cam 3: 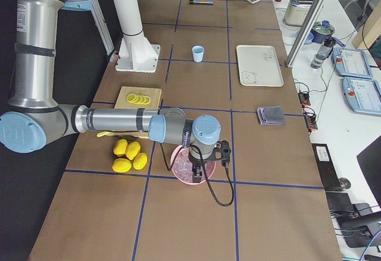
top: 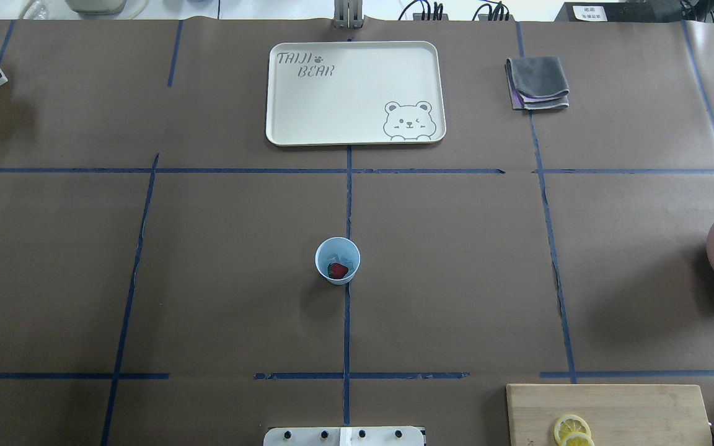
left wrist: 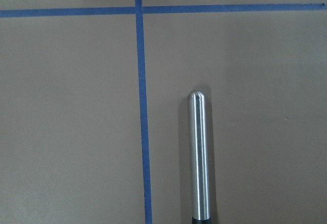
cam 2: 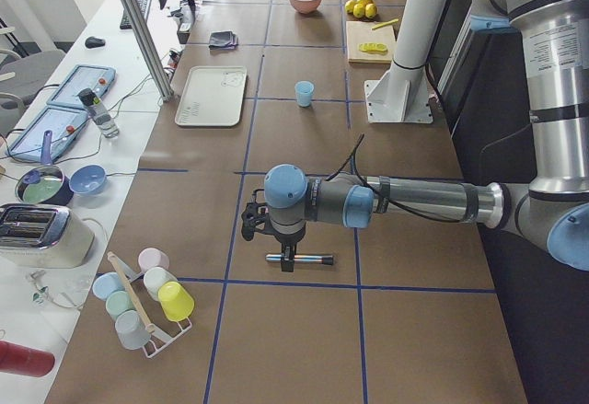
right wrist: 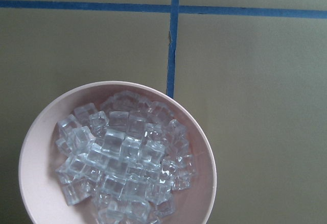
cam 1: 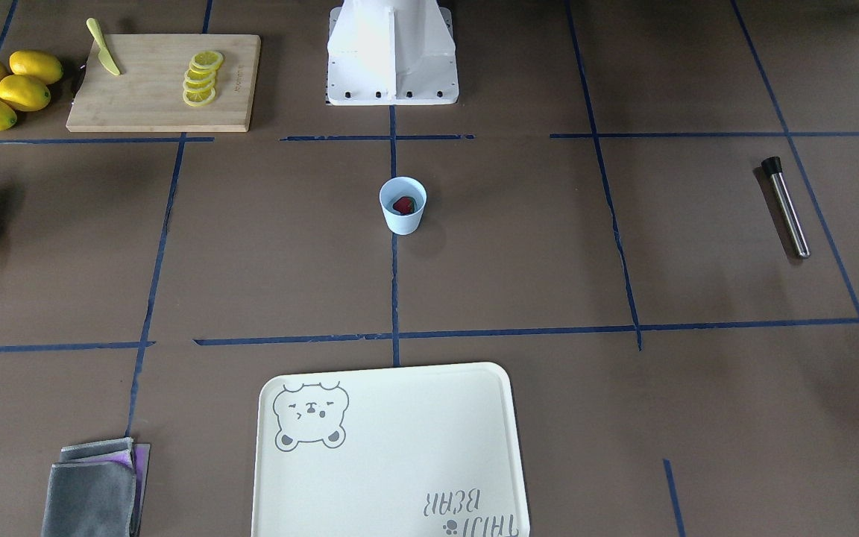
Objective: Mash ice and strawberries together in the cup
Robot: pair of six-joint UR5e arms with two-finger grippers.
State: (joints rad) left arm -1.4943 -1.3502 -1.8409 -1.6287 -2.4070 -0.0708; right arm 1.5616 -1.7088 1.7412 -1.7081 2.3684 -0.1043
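The pale-blue cup (cam 1: 403,216) stands upright at the table's middle; it also shows in the overhead view (top: 322,261). Inside it lie a dark-red strawberry (top: 337,270) and a few pale lumps of ice (top: 336,256). A steel muddler with a black end (cam 1: 786,206) lies flat on the robot's left side, and the left wrist view looks straight down on it (left wrist: 199,157). My left gripper (cam 2: 288,262) hangs above the muddler. My right gripper (cam 3: 197,170) hangs above a pink bowl (right wrist: 30,183) full of ice cubes (right wrist: 122,157). Both grippers are open.
A cream bear tray (top: 357,130) lies beyond the cup, with a folded grey cloth (top: 537,83) next to it. A cutting board (cam 1: 146,97) holds lemon slices and a yellow knife, with several lemons (cam 1: 8,89) beside it. A cup rack (cam 2: 147,298) stands at the left end.
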